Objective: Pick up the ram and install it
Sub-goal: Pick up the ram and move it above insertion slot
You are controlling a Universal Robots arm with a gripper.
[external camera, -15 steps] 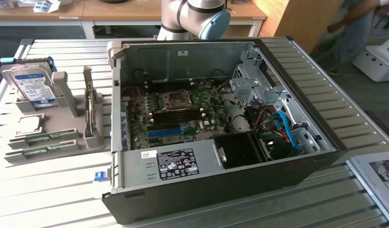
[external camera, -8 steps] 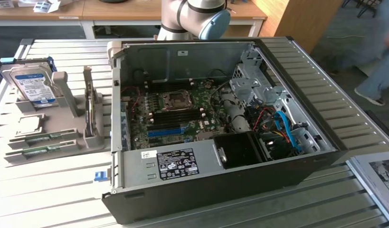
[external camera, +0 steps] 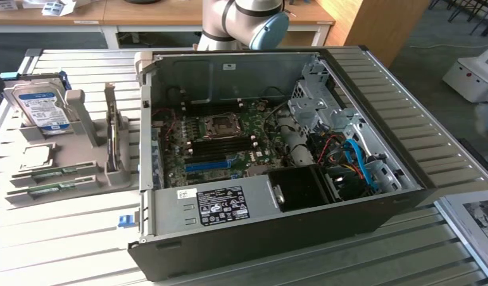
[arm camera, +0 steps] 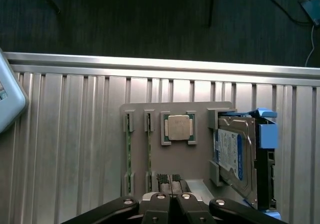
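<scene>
Two slim green ram sticks [arm camera: 128,154] [arm camera: 148,156] stand on edge in slots of a grey holder [arm camera: 197,159]. In the exterior view these ram sticks [external camera: 49,174] [external camera: 57,188] sit at the holder's near end, at that view's left. My gripper [arm camera: 171,180] hovers above the holder, its black pads pressed together and holding nothing. It is just beside the second ram stick and near a silver CPU chip [arm camera: 178,128]. The robot arm [external camera: 244,21] reaches in from behind the open computer case [external camera: 403,179], where the motherboard [external camera: 220,143] lies exposed.
A silver hard drive with a blue label [arm camera: 235,154] [external camera: 39,107] leans in the holder. An upright board [external camera: 110,140] stands in the holder's other slot. The case sits on a ribbed metal table [external camera: 61,238]. A blue slot [external camera: 205,165] shows on the motherboard.
</scene>
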